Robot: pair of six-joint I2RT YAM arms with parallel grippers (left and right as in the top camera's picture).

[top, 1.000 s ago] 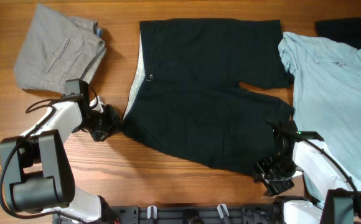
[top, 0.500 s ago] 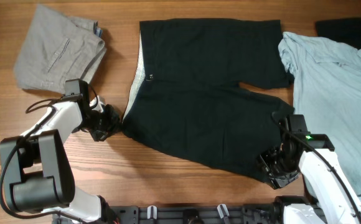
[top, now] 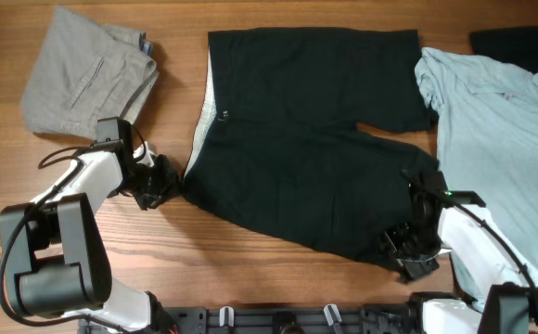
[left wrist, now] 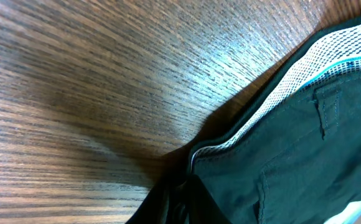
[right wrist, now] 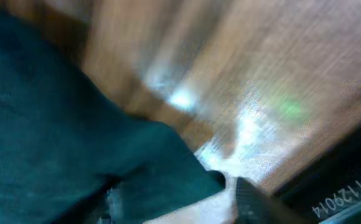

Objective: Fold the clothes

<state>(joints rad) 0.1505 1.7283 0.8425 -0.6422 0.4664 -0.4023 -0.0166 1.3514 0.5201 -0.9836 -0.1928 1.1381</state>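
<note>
My right pincer [top: 408, 254] is at the near hem corner of the shorts [top: 297, 158] (view blurred, can't tell grip). Left pincer [top: 164, 182] clenched on waistband corner. Shorts spread flat; trousers [top: 83, 79] far left, T-shirt [top: 501, 139] right.

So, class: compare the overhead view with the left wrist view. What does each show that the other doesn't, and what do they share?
Only overhead: the grey trousers, the light blue T-shirt and the right hand. Only left wrist: the open weave of the pale mesh lining with its teal stripe, and a belt loop. Both: the black shorts lying on the wooden table.
</note>
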